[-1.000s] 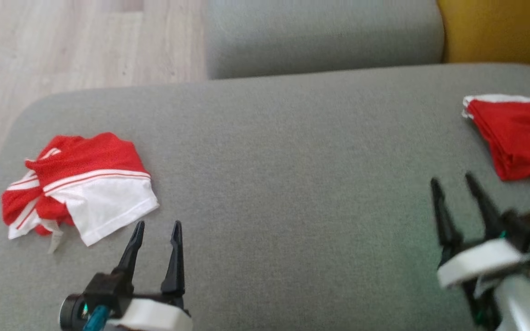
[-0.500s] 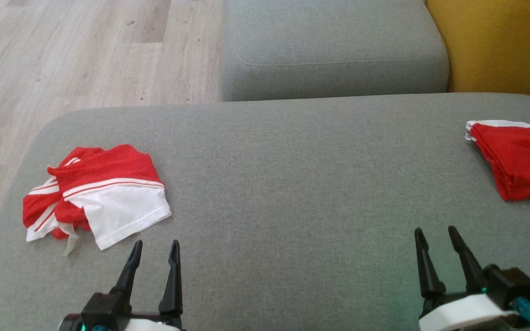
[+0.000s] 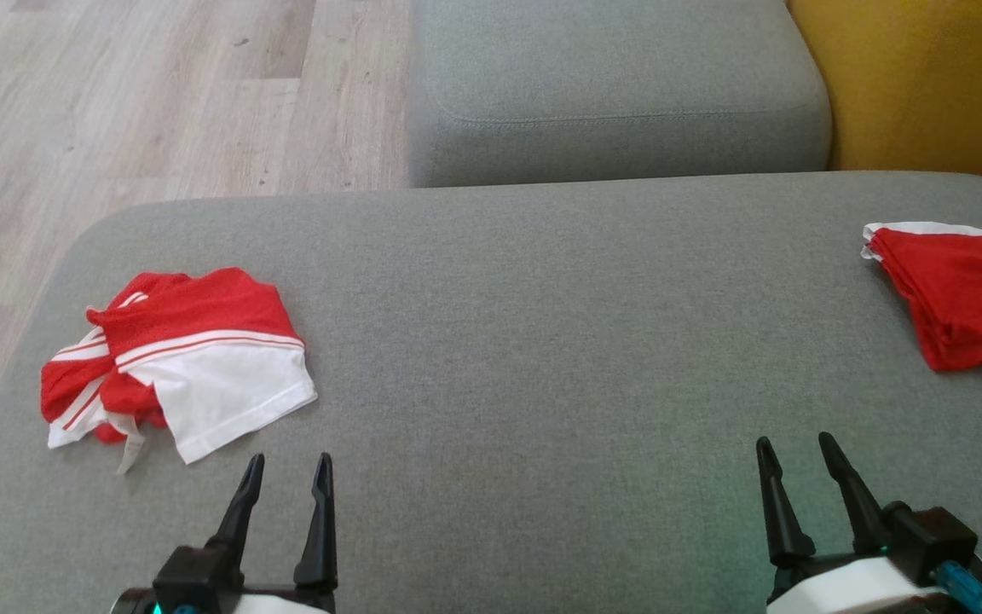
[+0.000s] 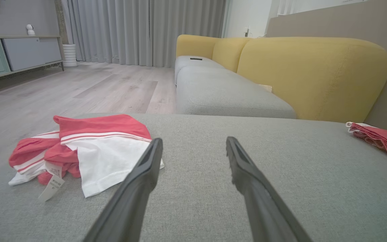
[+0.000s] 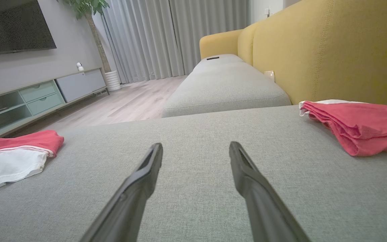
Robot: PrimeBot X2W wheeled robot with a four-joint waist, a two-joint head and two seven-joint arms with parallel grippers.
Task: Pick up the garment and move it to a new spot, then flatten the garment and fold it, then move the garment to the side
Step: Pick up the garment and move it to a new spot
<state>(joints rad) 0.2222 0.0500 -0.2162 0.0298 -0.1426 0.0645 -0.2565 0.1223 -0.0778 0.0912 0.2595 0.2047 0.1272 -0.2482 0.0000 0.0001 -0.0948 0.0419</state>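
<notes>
A crumpled red-and-white garment lies on the left part of the grey seat cushion, a paper tag hanging from its near side. My left gripper stands open just in front of it, to its right, and touches nothing. The left wrist view has the garment to the left of that gripper's spread fingers. My right gripper is open and empty at the lower right. The right wrist view looks past its fingers to the garment at the far left.
A folded red cloth pile with a white edge lies at the cushion's right end, beside the yellow backrest. A second grey cushion lies beyond. Wooden floor runs past the cushion's left and far edges.
The camera has tilted, so the whole picture sits lower. My right gripper has drawn back from near the folded red pile to the lower right. Both garments lie as before.
</notes>
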